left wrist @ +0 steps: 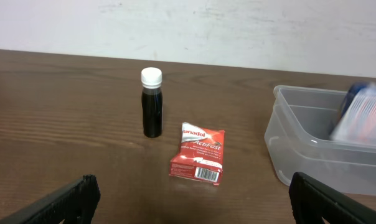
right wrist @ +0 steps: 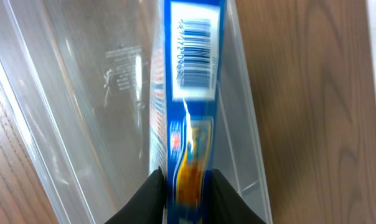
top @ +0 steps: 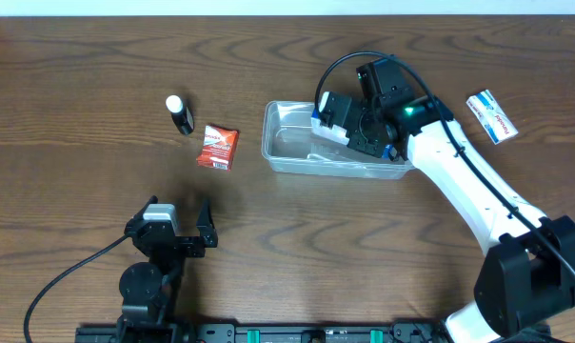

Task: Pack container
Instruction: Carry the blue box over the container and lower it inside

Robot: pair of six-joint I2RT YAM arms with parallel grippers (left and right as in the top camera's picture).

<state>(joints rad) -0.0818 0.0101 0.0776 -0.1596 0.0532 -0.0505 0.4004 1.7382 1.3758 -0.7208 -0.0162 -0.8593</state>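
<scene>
The clear plastic container [top: 273, 143] lies at the table's middle; the left wrist view shows its left end [left wrist: 287, 143]. My right gripper [top: 352, 129] hangs over its right half, tilted, shut on a narrow blue package [right wrist: 191, 62] with a barcode label. Both black fingers press the package's sides at its yellow-orange lower part [right wrist: 187, 177], and the package points down into the tub [right wrist: 82, 93]. In the left wrist view the package is a blurred blue and white shape [left wrist: 362, 115] above the tub. My left gripper [top: 180, 214] rests near the front edge, wide open and holding nothing [left wrist: 191, 199].
Left of the container, a small black bottle [top: 180, 114] with a white cap stands upright [left wrist: 152, 102]. A red sachet [top: 217, 147] lies flat between bottle and tub [left wrist: 198, 154]. A white and blue box [top: 492, 116] lies at the far right.
</scene>
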